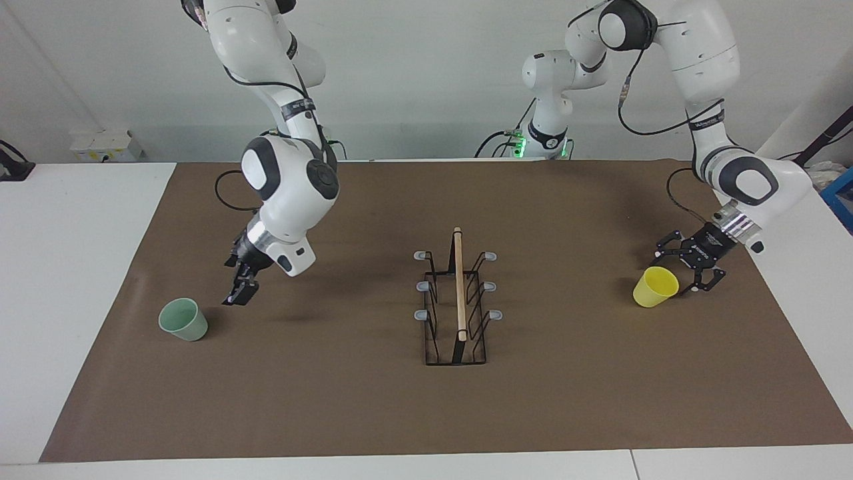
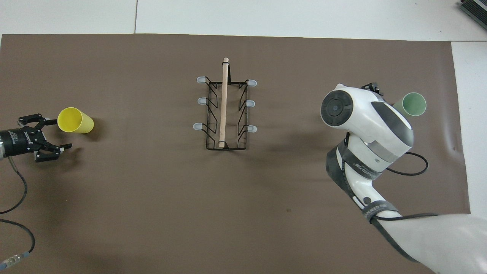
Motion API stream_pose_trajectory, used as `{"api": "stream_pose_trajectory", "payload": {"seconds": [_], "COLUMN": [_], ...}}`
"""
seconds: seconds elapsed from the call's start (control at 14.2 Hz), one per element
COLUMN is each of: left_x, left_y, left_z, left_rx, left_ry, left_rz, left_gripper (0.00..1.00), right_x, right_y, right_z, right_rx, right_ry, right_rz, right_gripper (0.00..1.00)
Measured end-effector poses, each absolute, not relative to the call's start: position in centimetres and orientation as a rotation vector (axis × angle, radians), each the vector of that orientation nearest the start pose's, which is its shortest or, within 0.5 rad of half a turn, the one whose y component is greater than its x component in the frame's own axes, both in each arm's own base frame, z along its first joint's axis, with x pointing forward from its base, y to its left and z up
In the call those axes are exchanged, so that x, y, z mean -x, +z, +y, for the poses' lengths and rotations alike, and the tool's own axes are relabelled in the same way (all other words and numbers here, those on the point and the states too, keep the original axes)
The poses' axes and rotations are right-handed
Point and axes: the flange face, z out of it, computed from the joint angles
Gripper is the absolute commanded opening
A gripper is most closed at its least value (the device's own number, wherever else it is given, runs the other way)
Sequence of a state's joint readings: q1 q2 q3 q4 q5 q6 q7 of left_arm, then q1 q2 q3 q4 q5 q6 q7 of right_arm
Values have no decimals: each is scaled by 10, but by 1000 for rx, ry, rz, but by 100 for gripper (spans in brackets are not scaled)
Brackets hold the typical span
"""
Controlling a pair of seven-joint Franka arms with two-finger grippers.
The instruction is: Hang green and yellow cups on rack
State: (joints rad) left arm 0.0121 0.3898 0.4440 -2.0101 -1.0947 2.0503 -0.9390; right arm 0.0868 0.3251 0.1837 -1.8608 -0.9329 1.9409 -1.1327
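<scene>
both cups are on the brown surface (image 1: pixel 373 413) and all six grey-tipped prongs of the rack (image 1: pixel 457 300) are bare, so by the look of it neither hang is done yet. the wire rack stands mid-surface, wooden bar on top, well apart from either cup.

at the left arm's end, the yellow cup (image 1: pixel 655 287) stands with its mouth up, tilted a little in the facing view. the left tool (image 1: pixel 700 277) is right beside it, fingers spread wide; from overhead, one finger (image 2: pixel 51 122) reaches the cup's rim while the other sits clear of it. nothing is gripped there, and whether the finger touches the cup i can't say.

at the right arm's end, the green cup (image 1: pixel 183 319) sits upright. the right tool (image 1: pixel 241 288) hangs near it, on the side toward the rack, and holds nothing; whether its fingers are apart or together i cannot tell, since the wrist hides them from above.

my read: both arms are lining up to grasp, with two pickups and two hangs left.
</scene>
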Motion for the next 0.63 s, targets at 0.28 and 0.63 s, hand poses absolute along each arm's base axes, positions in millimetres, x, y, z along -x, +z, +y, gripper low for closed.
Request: {"api": "stream_pose_trajectory", "payload": {"seconds": [0.28,0.63], "left_x": [-554,-562], "left_y": [264,260], "left_z": [188,164], "left_rx": [-1128,-1068], "left_ry": [-485,-433], "left_rz": [2105,2113], "left_gripper": [100,100], "right_x": [-610,-613], "right_y": [290,280], "right_z": [121,114], "right_rx": [-1229,-1137], "right_ry": [-680,-675], "right_rz": [2159,2220], "right_gripper": [100,100]}}
